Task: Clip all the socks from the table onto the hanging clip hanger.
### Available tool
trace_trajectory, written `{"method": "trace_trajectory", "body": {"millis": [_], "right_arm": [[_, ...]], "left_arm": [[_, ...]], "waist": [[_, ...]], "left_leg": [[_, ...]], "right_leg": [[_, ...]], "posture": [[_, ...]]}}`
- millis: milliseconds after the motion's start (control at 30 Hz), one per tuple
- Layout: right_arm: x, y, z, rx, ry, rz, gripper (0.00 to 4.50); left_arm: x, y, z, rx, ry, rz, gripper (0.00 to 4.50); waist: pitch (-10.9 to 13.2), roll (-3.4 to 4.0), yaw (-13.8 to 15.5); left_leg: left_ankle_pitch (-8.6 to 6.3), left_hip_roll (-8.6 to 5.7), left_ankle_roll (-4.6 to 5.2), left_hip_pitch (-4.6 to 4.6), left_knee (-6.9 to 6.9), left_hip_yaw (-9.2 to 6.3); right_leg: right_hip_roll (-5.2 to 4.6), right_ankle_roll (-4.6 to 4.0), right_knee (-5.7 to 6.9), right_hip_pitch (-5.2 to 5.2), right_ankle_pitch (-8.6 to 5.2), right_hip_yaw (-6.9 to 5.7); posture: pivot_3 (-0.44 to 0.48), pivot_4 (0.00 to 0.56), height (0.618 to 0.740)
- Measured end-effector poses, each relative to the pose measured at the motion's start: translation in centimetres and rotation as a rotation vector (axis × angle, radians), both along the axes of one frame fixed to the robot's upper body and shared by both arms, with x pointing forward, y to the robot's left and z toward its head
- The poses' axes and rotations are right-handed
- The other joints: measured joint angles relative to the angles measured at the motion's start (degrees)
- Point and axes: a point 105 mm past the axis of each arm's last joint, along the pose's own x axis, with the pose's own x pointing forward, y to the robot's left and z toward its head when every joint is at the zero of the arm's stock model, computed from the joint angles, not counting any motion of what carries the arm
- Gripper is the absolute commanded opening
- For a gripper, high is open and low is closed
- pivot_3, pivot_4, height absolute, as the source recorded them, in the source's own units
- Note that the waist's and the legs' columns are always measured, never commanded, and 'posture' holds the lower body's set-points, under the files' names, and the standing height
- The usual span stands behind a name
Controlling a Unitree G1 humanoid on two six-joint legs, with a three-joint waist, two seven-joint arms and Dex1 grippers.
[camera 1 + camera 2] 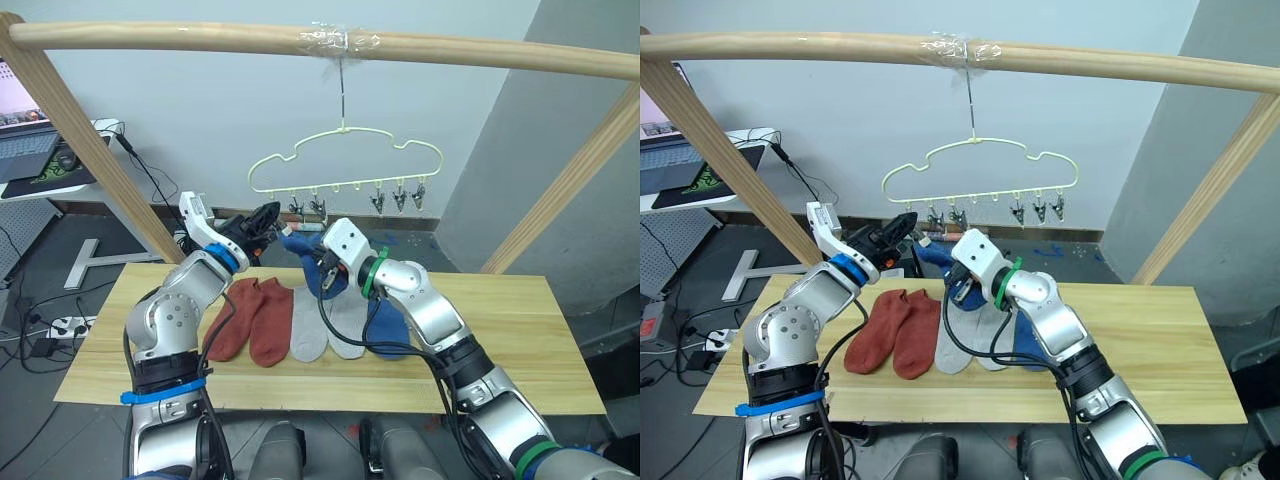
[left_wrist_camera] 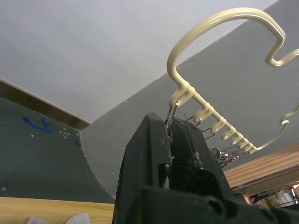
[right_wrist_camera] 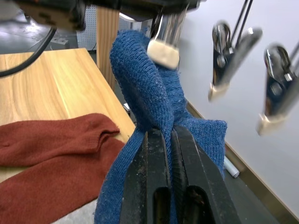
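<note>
No sock hangs clipped yet. On the bench (image 1: 520, 330), left to right: two red socks (image 1: 250, 318), two grey socks (image 1: 325, 322), one blue sock (image 1: 388, 328), long axes running front to back.

Left gripper (image 2: 175, 135): jaws clamped on the hanger's (image 1: 345, 160) leftmost clip (image 3: 164, 39).

Right gripper (image 3: 170, 140): jaws clamped on the raised blue sock (image 3: 140, 84), long axis upright, top end at that clip's mouth. Judged: first of six in progress.

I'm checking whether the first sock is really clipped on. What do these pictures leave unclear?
- Whether the clip bites the blue sock: the right wrist view shows them meeting, blurred.
- Clip's top: hidden behind the left gripper, shut on it.
- Second blue sock on the table: mostly behind the right gripper and arm.
</note>
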Motion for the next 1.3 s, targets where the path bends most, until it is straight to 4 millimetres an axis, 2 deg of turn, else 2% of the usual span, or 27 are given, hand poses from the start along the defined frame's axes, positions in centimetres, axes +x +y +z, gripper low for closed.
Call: {"method": "trace_trajectory", "body": {"millis": [167, 233, 267, 533, 633, 733, 867, 1000, 1167, 1300], "right_arm": [[0.0, 0.2, 0.1, 0.008, 0.002, 0.0, 0.04], [-0.1, 0.2, 0.1, 0.009, 0.003, 0.001, 0.0], [-0.1, 0.2, 0.1, 0.009, 0.003, 0.001, 0.0], [-0.1, 0.3, 0.0, 0.008, 0.006, 0.001, 0.0], [-0.2, 0.4, 0.0, 0.017, 0.013, 0.007, 0.0], [-0.3, 0.6, 0.1, 0.042, 0.037, 0.011, 0.0], [-0.8, 1.7, 0.4, 0.147, 0.153, 0.035, 1.08], [-1.1, 2.1, 0.9, 0.247, 0.261, 0.051, 2.56], [-1.2, 1.7, 0.6, 0.245, 0.305, 0.041, 4.36], [-0.9, 0.1, -0.2, 0.228, 0.322, 0.002, 4.48]], "left_arm": [[-0.1, -0.1, 0.2, 0.005, -0.007, 0.0, 0.07], [-0.1, -0.1, 0.3, 0.003, -0.014, 0.0, 0.78], [-0.1, 0.0, 0.3, 0.002, -0.016, 0.001, 0.94], [-0.3, 0.1, 0.4, -0.008, -0.025, -0.005, 3.43], [-1.1, 1.0, 0.1, 0.028, -0.014, -0.002, 4.47], [-1.9, 2.4, -0.2, 0.063, 0.004, 0.015, 4.47], [-2.8, 3.5, 0.1, 0.113, 0.002, 0.014, 4.5], [-3.8, 4.1, 0.1, 0.174, -0.011, -0.008, 4.5], [-4.0, 3.7, -0.1, 0.254, -0.031, -0.015, 4.5], [-4.1, 2.4, -0.4, 0.333, -0.065, -0.044, 4.5]], "waist": [[0.0, 0.0, 0.0], [0.0, 0.01, 0.0], [0.0, 0.01, 0.0], [0.1, 0.01, 0.0], [0.1, 0.01, -0.2], [0.1, 0.02, 0.0], [0.1, 0.01, 0.1], [0.1, 0.03, 0.2], [0.1, 0.03, 0.6], [0.1, 0.04, 0.6]], "left_leg": [[0.0, 0.0, 0.0, -0.01, 0.0, 0.0], [0.0, 0.0, 0.0, -0.01, 0.0, 0.0], [0.0, 0.0, 0.0, -0.01, 0.0, 0.01], [0.0, 0.01, 0.0, -0.05, -0.02, 0.0], [0.0, 0.02, 0.0, -0.03, -0.09, -0.04], [0.0, 0.05, 0.0, -0.05, -0.12, -0.07], [0.0, 0.05, 0.0, -0.05, -0.11, -0.09], [0.0, 0.03, 0.0, -0.06, -0.12, -0.16], [0.0, 0.0, 0.0, -0.09, -0.11, -0.13], [0.0, 0.01, 0.0, -0.12, -0.22, -0.11]], "right_leg": [[-0.01, 0.0, -0.02, 0.0, 0.0, 0.01], [-0.01, 0.0, -0.02, 0.0, 0.0, 0.0], [-0.01, 0.0, -0.02, 0.0, 0.0, 0.0], [-0.02, 0.0, -0.1, 0.0, 0.0, 0.0], [-0.02, 0.0, -0.12, -0.03, 0.0, 0.04], [-0.02, 0.0, -0.12, -0.05, -0.01, -0.04], [-0.04, -0.01, -0.13, -0.04, -0.01, -0.02], [-0.1, -0.03, -0.17, -0.04, -0.03, -0.01], [-0.12, -0.05, -0.27, -0.02, -0.04, -0.02], [-0.12, -0.05, -0.38, -0.04, -0.04, -0.01]], "posture": [[0.013, 0.197, 0.74], [0.011, 0.197, 0.74], [0.011, 0.197, 0.74], [0.018, 0.191, 0.74], [0.036, 0.185, 0.74], [0.045, 0.183, 0.74], [0.065, 0.176, 0.74], [0.069, 0.173, 0.74], [0.069, 0.173, 0.74], [0.067, 0.176, 0.74]]}}
